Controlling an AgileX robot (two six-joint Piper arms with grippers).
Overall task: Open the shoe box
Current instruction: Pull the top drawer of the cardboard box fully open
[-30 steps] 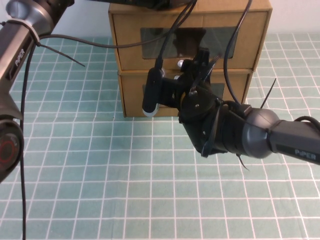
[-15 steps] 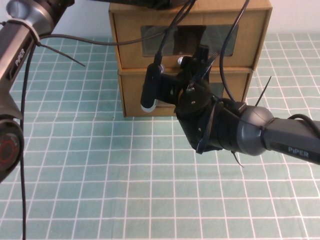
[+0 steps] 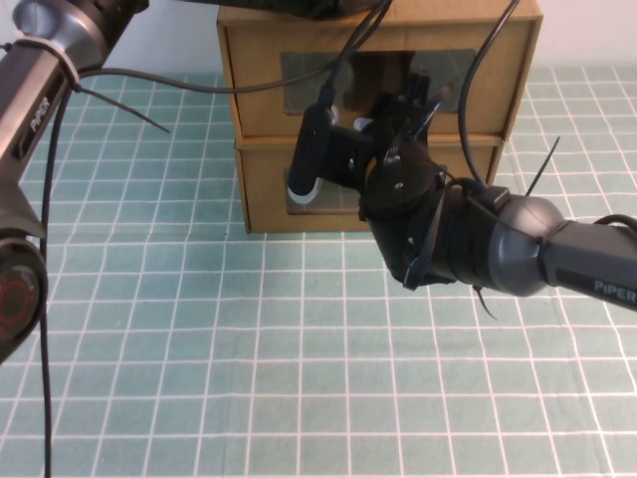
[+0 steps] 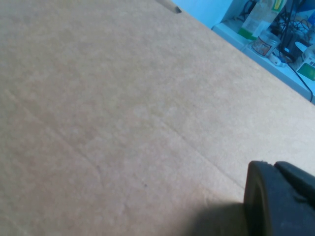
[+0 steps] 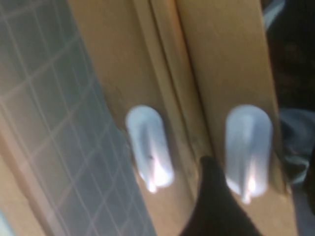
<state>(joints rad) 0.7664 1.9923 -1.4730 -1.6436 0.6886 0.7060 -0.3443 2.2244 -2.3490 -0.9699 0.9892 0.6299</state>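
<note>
Our right gripper (image 3: 416, 95) has risen and pushed closer to the front of the stacked cardboard shoe box (image 3: 498, 70), which stands at the back of the checked mat (image 3: 199, 349); we cannot tell whether it is open or closed. The mat in front gives room for pulling. We judge the card light and stiff, with the white knobs (image 5: 149, 147) as the hold. Farther back, our left gripper (image 4: 278, 196) rests on the box top, its state equally unclear.

the bench (image 3: 149, 329) has a green surface ruled in white squares. a brown cardboard shoe box (image 3: 264, 189) stands directly on it at the far middle, its front facing the near edge, base flat.
</note>
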